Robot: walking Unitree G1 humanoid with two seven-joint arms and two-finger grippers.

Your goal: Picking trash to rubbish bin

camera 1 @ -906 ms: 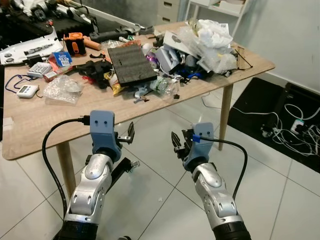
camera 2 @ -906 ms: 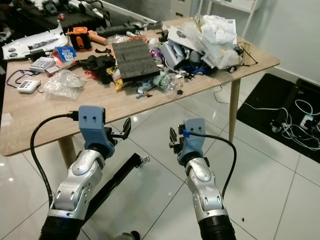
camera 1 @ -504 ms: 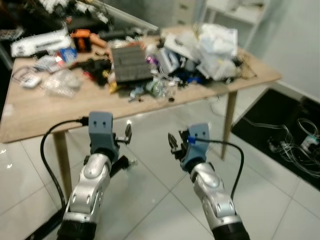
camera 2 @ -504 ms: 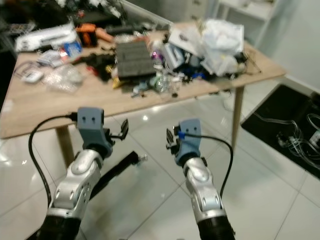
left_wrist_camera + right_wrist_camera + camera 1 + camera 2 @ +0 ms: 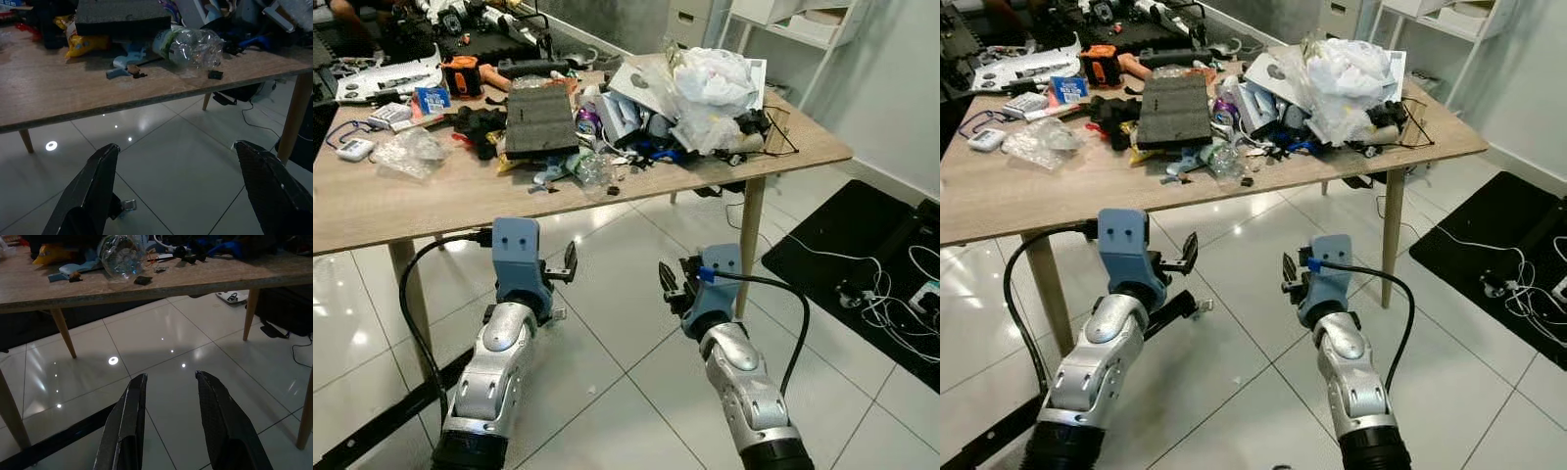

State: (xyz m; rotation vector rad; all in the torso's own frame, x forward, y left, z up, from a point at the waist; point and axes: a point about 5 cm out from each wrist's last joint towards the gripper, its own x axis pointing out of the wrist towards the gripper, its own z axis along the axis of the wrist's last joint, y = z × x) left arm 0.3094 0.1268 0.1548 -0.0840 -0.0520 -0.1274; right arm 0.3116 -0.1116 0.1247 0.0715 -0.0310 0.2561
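Trash lies heaped on a wooden table (image 5: 401,208) ahead of me: a crushed clear plastic bottle (image 5: 593,168) near the front edge, a dark foam slab (image 5: 536,119), a yellow wrapper (image 5: 82,43) and a pile of white plastic bags (image 5: 713,80). My left gripper (image 5: 570,264) is held out over the tiled floor, higher than the table edge and short of it, open wide and empty. My right gripper (image 5: 670,282) is beside it at the same height, open with a narrower gap and empty. The bottle (image 5: 121,254) sits beyond both grippers.
Tools, boxes and a clear plastic bag (image 5: 406,152) cover the table's left half. A table leg (image 5: 750,235) stands just right of my right arm. A black mat with cables (image 5: 862,264) lies at the right, and a black bar (image 5: 382,423) on the floor at the left.
The whole view has shifted and sharpened after a blurred moment, so the camera moved. Both arms have moved with it, and nothing on the table has moved.
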